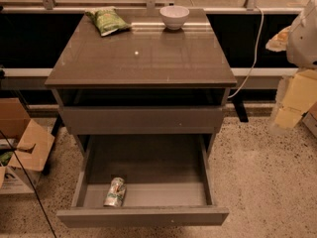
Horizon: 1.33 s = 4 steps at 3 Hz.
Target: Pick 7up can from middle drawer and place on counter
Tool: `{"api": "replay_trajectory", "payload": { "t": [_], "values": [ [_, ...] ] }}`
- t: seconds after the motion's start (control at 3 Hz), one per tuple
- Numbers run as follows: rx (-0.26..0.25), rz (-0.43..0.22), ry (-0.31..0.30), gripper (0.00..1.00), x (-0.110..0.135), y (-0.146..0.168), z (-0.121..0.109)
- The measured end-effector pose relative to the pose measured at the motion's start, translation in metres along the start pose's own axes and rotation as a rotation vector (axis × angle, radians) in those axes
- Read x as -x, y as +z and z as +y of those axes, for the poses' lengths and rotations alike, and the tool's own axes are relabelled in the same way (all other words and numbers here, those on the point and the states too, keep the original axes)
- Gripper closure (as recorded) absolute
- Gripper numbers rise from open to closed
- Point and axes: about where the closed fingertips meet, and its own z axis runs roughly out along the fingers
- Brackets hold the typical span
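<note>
The 7up can (115,192) is lying on its side in the middle drawer (143,215), in the front left corner. Its lower end is sitting close to the drawer front and its side near the left wall.

In the one camera view you are looking down into a drawer that is standing pulled well out, so the opening step is looking done. The rest is not yet done: the can is being neither gripped nor lifted. The counter (143,58) is carrying only a green snack bag (107,20) and a white bowl (174,16), both near its back edge, so you are getting bare slab toward the front for setting the can down.

The gripper (303,31), as far as you can judge, is showing as blurred pale yellow fingers below a white bulk at the right edge, up at counter height and well apart from the can. The frame is cutting it off, and you cannot tell whether it is open or closed, or whether the orange smudge at the bulk's left side belongs to it.

The back of the drawer is sitting in shadow under the closed front above.
</note>
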Motion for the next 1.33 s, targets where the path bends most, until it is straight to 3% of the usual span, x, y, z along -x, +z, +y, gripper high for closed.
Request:
{"api": "replay_trajectory", "payload": {
  "t": [0.33,0.67,1.33],
  "values": [
    [-0.001,0.0,0.0,0.0,0.0,0.0,0.0],
    [0.007,-0.023,0.058,0.0,0.017,0.016,-0.007],
    [0.073,-0.094,0.352,0.0,0.073,0.115,-0.029]
  ]
}}
